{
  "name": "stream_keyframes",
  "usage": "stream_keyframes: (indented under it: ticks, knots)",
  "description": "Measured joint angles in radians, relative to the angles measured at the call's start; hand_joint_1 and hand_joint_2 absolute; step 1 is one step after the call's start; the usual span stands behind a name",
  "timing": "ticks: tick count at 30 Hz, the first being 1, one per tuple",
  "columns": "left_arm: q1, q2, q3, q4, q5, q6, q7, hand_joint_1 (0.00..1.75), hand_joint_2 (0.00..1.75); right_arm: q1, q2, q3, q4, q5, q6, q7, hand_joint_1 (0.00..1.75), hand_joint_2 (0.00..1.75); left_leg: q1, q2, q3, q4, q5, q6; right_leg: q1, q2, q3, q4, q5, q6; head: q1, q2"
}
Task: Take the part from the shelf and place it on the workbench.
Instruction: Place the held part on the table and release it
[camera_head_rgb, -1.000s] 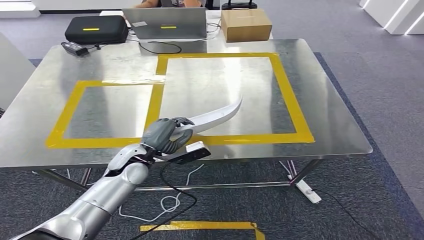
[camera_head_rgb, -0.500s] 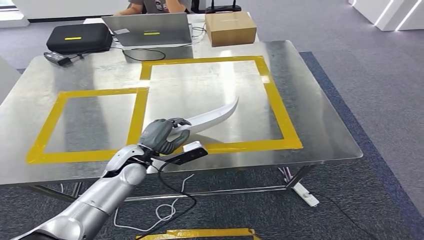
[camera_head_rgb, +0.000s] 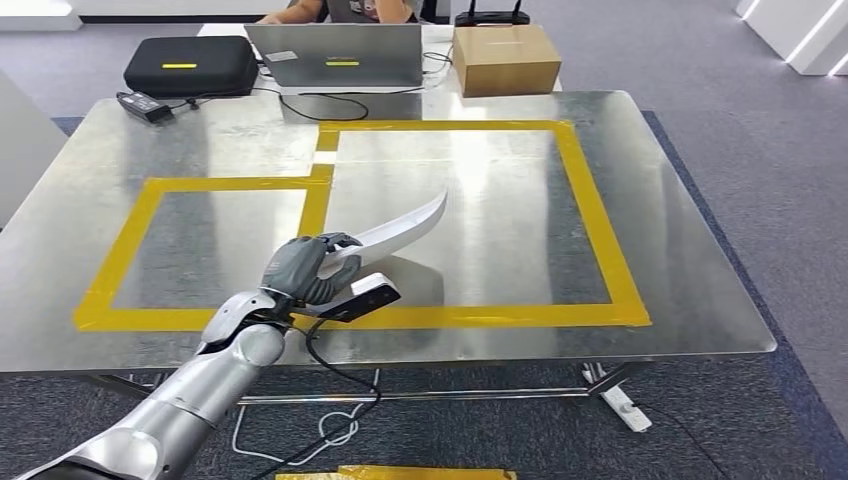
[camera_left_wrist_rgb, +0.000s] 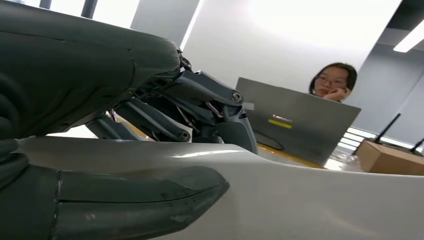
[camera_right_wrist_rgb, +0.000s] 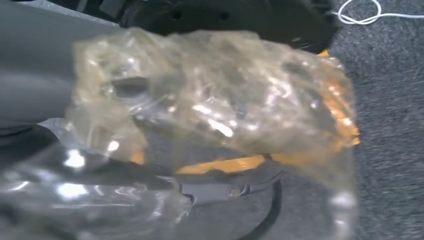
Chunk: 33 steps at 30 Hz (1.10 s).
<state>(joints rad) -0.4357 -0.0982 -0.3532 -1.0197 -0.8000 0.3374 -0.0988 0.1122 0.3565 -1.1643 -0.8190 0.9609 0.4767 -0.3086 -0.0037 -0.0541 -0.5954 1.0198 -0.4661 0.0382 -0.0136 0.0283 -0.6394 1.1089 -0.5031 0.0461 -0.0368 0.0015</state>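
While the head view looks down on the steel workbench (camera_head_rgb: 500, 220), a curved white part (camera_head_rgb: 405, 226) is gripped at its near end by the left hand (camera_head_rgb: 305, 270), its pointed tip held over the larger yellow-taped rectangle (camera_head_rgb: 585, 190). A laptop (camera_head_rgb: 335, 55), a black case (camera_head_rgb: 190, 65) and a cardboard box (camera_head_rgb: 505, 58) are seen at the far edge. From the left wrist, dark fingers (camera_left_wrist_rgb: 200, 105) and thumb are wrapped around the white part (camera_left_wrist_rgb: 300, 195), with a person (camera_left_wrist_rgb: 332, 82) seated behind the laptop. From the right wrist, the right hand (camera_right_wrist_rgb: 210, 100) is wrapped in crumpled clear plastic; its state cannot be told.
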Motion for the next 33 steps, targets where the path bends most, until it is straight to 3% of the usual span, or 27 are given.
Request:
stream_keyframes:
  ticks: [1,3,4,6,8,10,11,12,13,15,17,18,21,31,33]
  knots:
    - [-0.001,-0.001,0.001,0.002,0.000,0.001,0.000,1.75,1.75,0.000,0.000,0.000,0.000,0.000,0.000,0.000,0.00,0.00,0.000,-0.007,0.002,0.002,-0.003,-0.004,-0.001,0.012,0.023,-0.051,0.019,-0.005,0.000,0.000]
    - [-0.003,-0.001,0.004,0.006,0.000,0.002,0.000,1.75,1.75,-0.001,-0.001,-0.001,0.001,0.000,0.000,-0.001,0.00,0.00,0.001,-0.019,-0.002,0.003,-0.003,-0.014,0.001,0.021,0.045,-0.084,0.017,-0.013,-0.001,0.000]
    - [-0.003,-0.001,0.006,0.007,0.000,0.002,0.000,1.75,1.75,-0.002,0.000,-0.001,0.001,0.001,-0.001,-0.001,0.00,0.00,0.002,-0.026,-0.003,0.003,-0.003,-0.019,0.000,0.016,0.048,-0.090,0.015,-0.018,-0.001,0.000]
    - [-0.004,0.000,0.010,0.009,-0.001,0.004,0.002,1.75,1.75,-0.005,0.001,-0.001,0.001,0.002,-0.001,-0.002,0.00,0.00,0.002,-0.013,-0.007,0.015,-0.015,-0.031,-0.003,0.003,0.055,-0.096,0.016,-0.029,-0.004,0.000]
    - [-0.008,0.001,0.014,0.013,0.000,0.012,0.004,1.75,1.75,-0.005,0.002,-0.001,0.001,0.007,-0.002,-0.004,0.00,0.00,0.004,0.021,-0.044,0.095,-0.059,-0.044,-0.006,-0.014,0.063,-0.102,0.015,-0.040,-0.009,0.000]
    - [-0.010,0.003,0.020,0.023,0.004,0.025,0.002,1.75,1.75,-0.005,0.002,-0.004,0.002,0.014,-0.002,-0.008,0.00,0.00,0.009,0.040,-0.108,0.221,-0.110,-0.054,-0.006,-0.033,0.067,-0.102,0.011,-0.047,-0.013,0.000]
    - [-0.009,0.004,0.025,0.028,0.008,0.032,0.000,1.75,1.75,-0.006,0.002,-0.007,0.003,0.018,-0.002,-0.010,0.00,0.00,0.011,0.042,-0.130,0.262,-0.118,-0.057,-0.006,-0.041,0.069,-0.102,0.009,-0.048,-0.013,0.000]
    - [-0.009,0.006,0.032,0.034,0.013,0.040,-0.004,1.75,1.75,-0.006,0.002,-0.009,0.004,0.021,-0.002,-0.012,0.00,0.00,0.013,0.044,-0.136,0.268,-0.107,-0.058,-0.006,-0.050,0.072,-0.102,0.007,-0.048,-0.013,0.000]
    - [-0.008,0.009,0.039,0.039,0.019,0.049,-0.008,1.75,1.75,-0.007,0.002,-0.012,0.005,0.023,-0.002,-0.014,0.00,0.00,0.014,0.048,-0.124,0.239,-0.079,-0.058,-0.006,-0.058,0.075,-0.102,0.004,-0.047,-0.013,0.000]
    - [-0.010,0.013,0.057,0.045,0.033,0.071,-0.020,1.75,1.75,-0.007,0.002,-0.015,0.007,0.027,-0.002,-0.017,0.00,0.00,0.010,0.075,-0.061,0.112,-0.010,-0.051,-0.004,-0.074,0.084,-0.102,-0.002,-0.041,-0.013,0.000]
    - [-0.014,0.016,0.074,0.049,0.042,0.095,-0.033,1.75,1.75,-0.008,0.002,-0.020,0.008,0.028,-0.001,-0.021,0.00,0.00,0.003,0.101,-0.014,0.018,0.015,-0.041,0.001,-0.087,0.089,-0.100,-0.009,-0.032,-0.011,0.000]
    - [-0.014,0.019,0.083,0.051,0.042,0.110,-0.036,1.75,1.75,-0.009,0.002,-0.022,0.008,0.025,0.000,-0.023,0.00,0.00,0.000,0.106,-0.008,0.002,0.013,-0.040,0.004,-0.090,0.088,-0.099,-0.012,-0.033,-0.011,0.000]
    - [-0.008,0.036,0.113,0.058,0.033,0.153,-0.041,1.75,1.75,-0.011,0.002,-0.032,0.009,0.014,0.002,-0.030,0.00,0.00,0.000,0.098,-0.007,-0.005,0.014,-0.041,0.007,-0.098,0.091,-0.101,-0.015,-0.043,-0.010,0.000]
    - [0.000,0.110,0.195,0.085,-0.048,0.217,-0.022,1.75,1.75,-0.007,0.002,-0.040,0.013,-0.001,0.009,-0.032,0.00,0.00,-0.003,0.096,-0.007,-0.004,0.010,-0.030,0.004,-0.099,0.098,-0.114,-0.008,-0.023,-0.011,0.000]
    - [0.000,0.121,0.203,0.092,-0.086,0.214,-0.011,0.87,1.75,-0.006,0.002,-0.040,0.013,-0.003,0.013,-0.030,0.00,0.00,-0.003,0.096,-0.007,-0.004,0.010,-0.030,0.004,-0.100,0.098,-0.114,-0.008,-0.021,-0.011,0.000]
